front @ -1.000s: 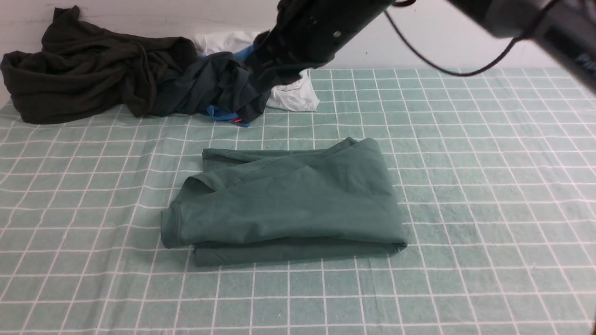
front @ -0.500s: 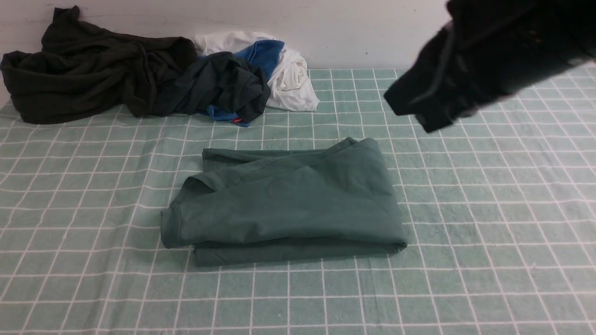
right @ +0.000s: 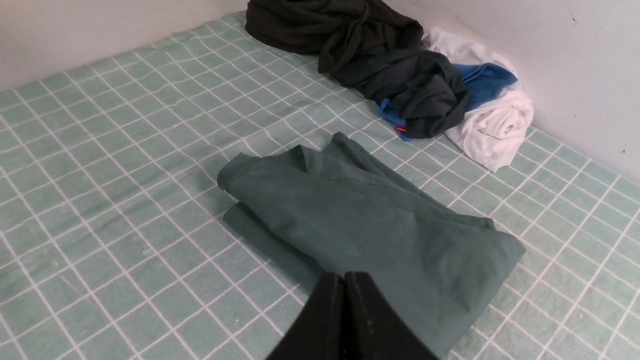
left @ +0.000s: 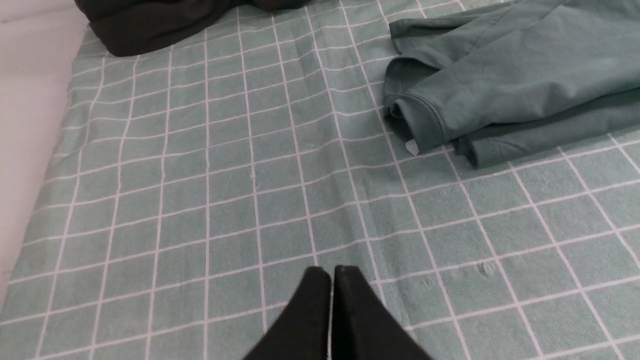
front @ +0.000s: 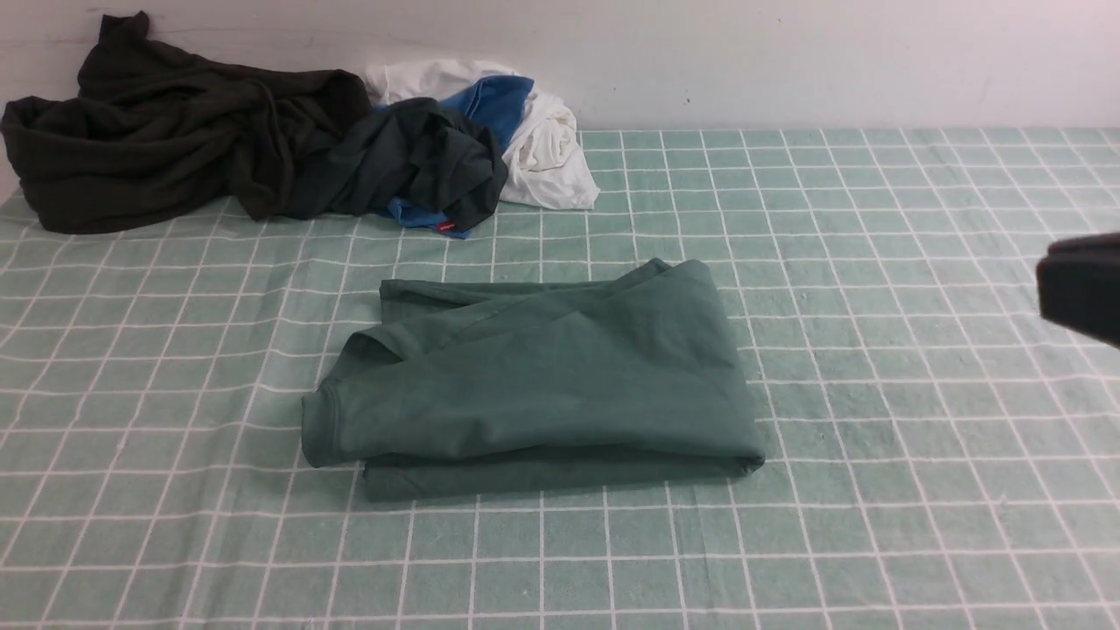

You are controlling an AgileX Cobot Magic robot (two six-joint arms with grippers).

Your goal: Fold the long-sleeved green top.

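The green long-sleeved top (front: 542, 385) lies folded into a compact stack in the middle of the checked cloth; it also shows in the left wrist view (left: 510, 85) and the right wrist view (right: 370, 225). My left gripper (left: 332, 272) is shut and empty, hovering over bare cloth well away from the top's cuffed edge. My right gripper (right: 344, 277) is also shut with nothing in it, raised well to the right of the top. In the front view only a dark part of the right arm (front: 1081, 289) shows at the right edge.
A black-brown garment (front: 166, 122), a darker blackish-green one (front: 411, 162) and white and blue clothes (front: 542, 140) are heaped at the back left against the wall. The green checked cloth (front: 875, 437) covers the table; its left edge (left: 65, 130) shows in the left wrist view.
The right arm has swung from the back clothes pile across to the right edge of the front view. Its jaws have closed. The folded top has not moved.
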